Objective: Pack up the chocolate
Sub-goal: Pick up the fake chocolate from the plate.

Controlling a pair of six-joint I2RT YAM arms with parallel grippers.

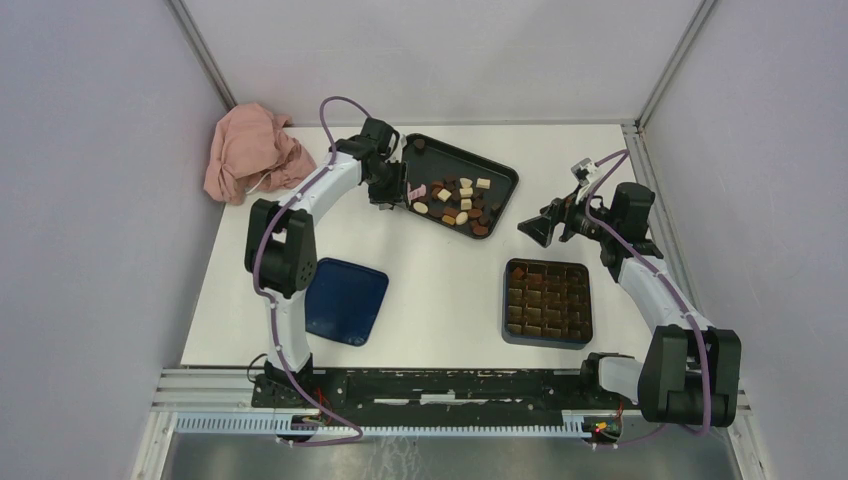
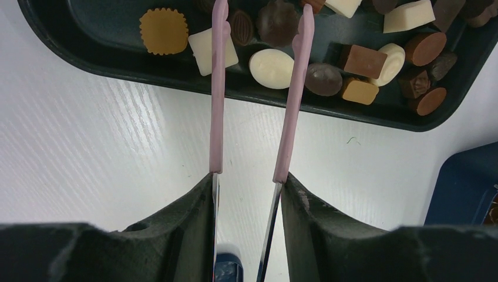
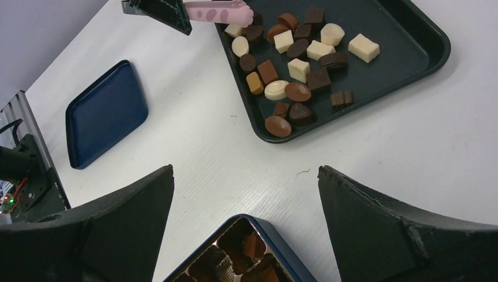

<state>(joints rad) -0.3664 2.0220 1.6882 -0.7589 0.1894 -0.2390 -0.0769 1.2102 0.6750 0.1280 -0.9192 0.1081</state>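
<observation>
White table (image 1: pixel 440 290); left arm (image 1: pixel 330 185) outstretched toward chocolate (image 1: pixel 455 205)

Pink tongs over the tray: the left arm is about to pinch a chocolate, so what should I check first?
1. The left gripper clamps the pink tongs: ok.
2. Tong tips apart, over the chocolate in the tray: ok.
3. Tips low enough to catch a piece: cannot tell.
4. The box uncovered, the blue lid lying aside: ok.
5. The right gripper open, empty, away from the tray: ok.
</observation>
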